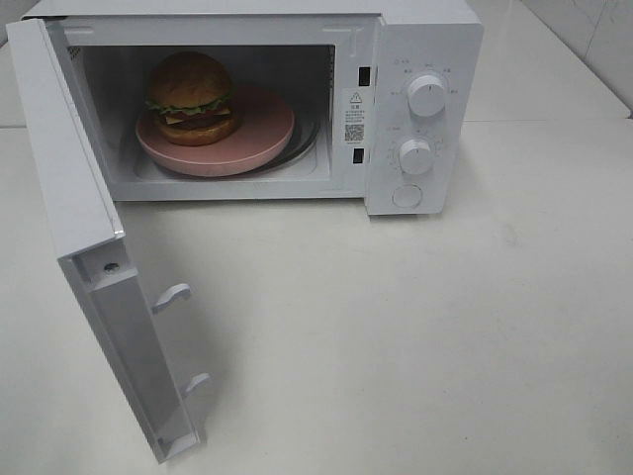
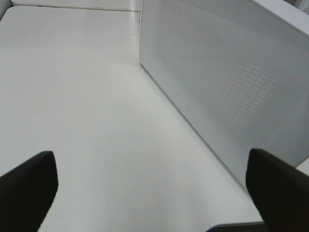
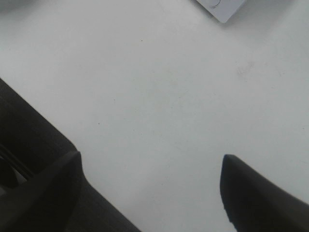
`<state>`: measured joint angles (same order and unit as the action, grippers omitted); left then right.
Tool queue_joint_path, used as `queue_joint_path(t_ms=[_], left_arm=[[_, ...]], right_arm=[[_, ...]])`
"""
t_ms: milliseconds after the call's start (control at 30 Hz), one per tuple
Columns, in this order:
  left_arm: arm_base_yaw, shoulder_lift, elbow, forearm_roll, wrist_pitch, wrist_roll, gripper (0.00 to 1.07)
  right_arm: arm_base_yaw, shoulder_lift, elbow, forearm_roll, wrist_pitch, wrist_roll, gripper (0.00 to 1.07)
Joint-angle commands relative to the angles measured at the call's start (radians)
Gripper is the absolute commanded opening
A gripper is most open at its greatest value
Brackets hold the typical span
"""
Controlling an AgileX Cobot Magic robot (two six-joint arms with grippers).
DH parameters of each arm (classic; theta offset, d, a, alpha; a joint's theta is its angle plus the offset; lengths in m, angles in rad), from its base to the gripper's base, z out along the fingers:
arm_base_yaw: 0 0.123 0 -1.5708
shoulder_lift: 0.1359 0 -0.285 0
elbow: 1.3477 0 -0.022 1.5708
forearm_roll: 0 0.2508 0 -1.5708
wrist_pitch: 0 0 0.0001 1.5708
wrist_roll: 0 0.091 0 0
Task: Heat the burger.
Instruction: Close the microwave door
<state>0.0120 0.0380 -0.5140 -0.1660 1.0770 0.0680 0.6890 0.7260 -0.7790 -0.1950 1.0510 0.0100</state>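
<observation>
Upright burger (image 1: 191, 96) on a round pink plate (image 1: 262, 134) inside the open microwave (image 1: 425, 40), bun on top, long axis vertical, round all about; hidden from both wrist cameras. Left gripper (image 2: 149, 193) low over the white table (image 2: 72, 96), fingers spread wide, nothing between them. Close ahead of it, off to one side, the perforated face of the swung-out door (image 2: 227, 82), standing between this gripper and the cavity. Right gripper (image 3: 149, 188) likewise gaping and empty above bare tabletop, a corner of the control panel (image 3: 219, 7) well beyond its tips.
</observation>
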Motion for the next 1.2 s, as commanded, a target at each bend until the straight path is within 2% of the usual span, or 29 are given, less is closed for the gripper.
queue_joint_path(t_ms=[33, 133, 400, 533, 667, 833, 900, 967, 1000, 1200], left_arm=[[-0.001, -0.002, 0.000, -0.002, -0.012, 0.004, 0.98], [-0.001, -0.002, 0.000, -0.002, -0.012, 0.004, 0.98], [-0.001, -0.002, 0.000, -0.002, -0.012, 0.004, 0.98], [-0.001, -0.002, 0.000, -0.002, -0.012, 0.004, 0.98], [-0.001, -0.002, 0.000, -0.002, -0.012, 0.004, 0.98], [-0.001, -0.002, 0.000, -0.002, -0.012, 0.004, 0.98], [-0.001, -0.002, 0.000, -0.002, -0.012, 0.004, 0.98], [-0.001, -0.002, 0.000, -0.002, -0.012, 0.004, 0.98], [-0.001, -0.002, 0.000, -0.002, -0.012, 0.004, 0.98], [-0.001, -0.002, 0.000, -0.002, -0.012, 0.004, 0.98]], right_arm=[[0.000, -0.081, 0.021, 0.004, 0.012, 0.030, 0.76], [0.000, -0.101, 0.030, 0.004, 0.012, 0.032, 0.76], [-0.030, -0.229, 0.152, 0.005, -0.006, 0.076, 0.76], [-0.148, -0.314, 0.237, 0.009, -0.063, 0.077, 0.76], [-0.189, -0.351, 0.265, 0.044, -0.071, 0.069, 0.76], [-0.238, -0.390, 0.274, 0.063, -0.057, 0.066, 0.76], [-0.305, -0.437, 0.274, 0.080, -0.056, 0.066, 0.76], [-0.327, -0.453, 0.274, 0.081, -0.056, 0.066, 0.76], [-0.373, -0.483, 0.274, 0.082, -0.056, 0.066, 0.76], [-0.470, -0.580, 0.276, 0.082, -0.055, 0.066, 0.76]])
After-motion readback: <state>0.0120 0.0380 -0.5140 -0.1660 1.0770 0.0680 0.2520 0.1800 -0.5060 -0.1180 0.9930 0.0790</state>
